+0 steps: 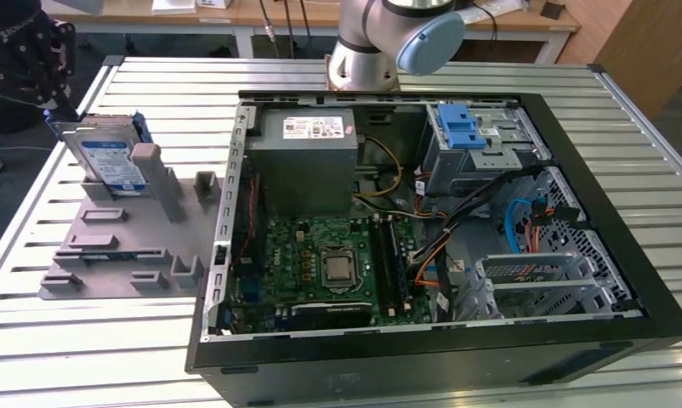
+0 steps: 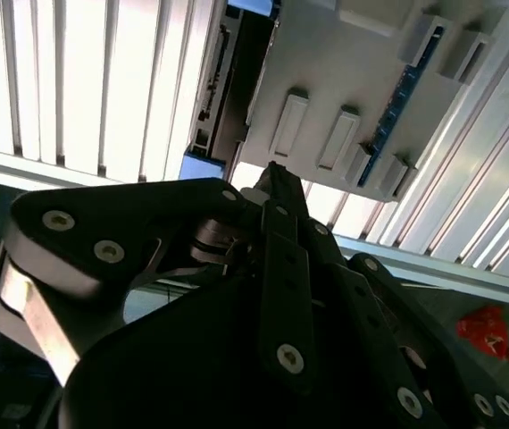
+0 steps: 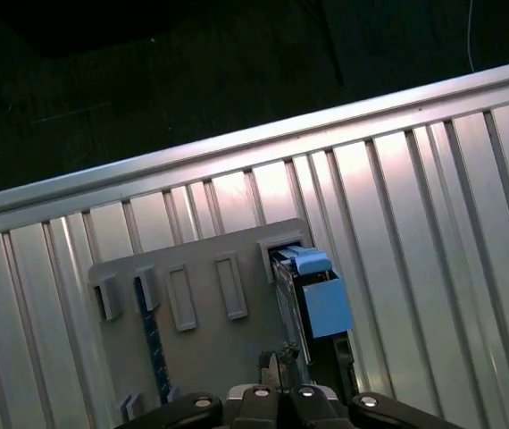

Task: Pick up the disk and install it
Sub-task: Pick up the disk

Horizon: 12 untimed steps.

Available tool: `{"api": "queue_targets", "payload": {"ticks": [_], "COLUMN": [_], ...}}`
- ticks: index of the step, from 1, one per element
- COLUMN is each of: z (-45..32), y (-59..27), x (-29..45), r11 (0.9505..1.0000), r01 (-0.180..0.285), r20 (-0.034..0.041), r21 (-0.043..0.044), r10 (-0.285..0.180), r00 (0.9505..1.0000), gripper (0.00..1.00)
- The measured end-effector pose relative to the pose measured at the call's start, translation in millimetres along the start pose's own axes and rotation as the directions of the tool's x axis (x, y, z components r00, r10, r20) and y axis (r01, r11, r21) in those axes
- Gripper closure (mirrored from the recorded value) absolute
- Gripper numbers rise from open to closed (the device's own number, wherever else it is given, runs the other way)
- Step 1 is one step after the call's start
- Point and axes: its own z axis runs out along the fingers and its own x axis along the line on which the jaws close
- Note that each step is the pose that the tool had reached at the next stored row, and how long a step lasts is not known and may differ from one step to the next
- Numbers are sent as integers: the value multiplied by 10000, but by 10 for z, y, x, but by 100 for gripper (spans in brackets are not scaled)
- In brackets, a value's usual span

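Observation:
The disk (image 1: 105, 161) stands upright in a slot at the far end of a grey fixture (image 1: 114, 255), on the exterior view's left. It is silver with a white and blue label and a blue bracket. In the first wrist view the disk (image 3: 319, 299) is seen edge-on from above, its blue bracket uppermost. My gripper (image 1: 59, 100) hangs just above and behind the disk without touching it. Its black fingertips (image 3: 278, 365) sit close together with nothing between them. In the second wrist view the gripper (image 2: 272, 172) points at the fixture (image 2: 344, 80) beside the disk (image 2: 229, 89).
An open computer case (image 1: 613, 340) lies on the slatted metal table (image 1: 148, 357) at the exterior view's right. It holds a grey power-supply box (image 1: 307, 144), a motherboard (image 1: 330, 263) and a metal cage with a blue latch (image 1: 466, 127). A thin blue board (image 3: 150, 340) stands in another fixture slot.

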Motion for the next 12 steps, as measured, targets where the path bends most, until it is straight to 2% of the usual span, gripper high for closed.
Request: {"api": "queue_targets", "payload": {"ticks": [3, 7, 12], "z": [0, 1, 4], "y": [10, 14, 14], "x": [-9, -20, -23], "r11": [10000, 9991, 9937], "r01": [61, 421, 1119], "r20": [0, -7, -9], "r21": [6, 2, -9], "r10": [-61, -421, -1119], "r00": [10000, 9991, 9937], "gripper": [89, 89, 89]}}
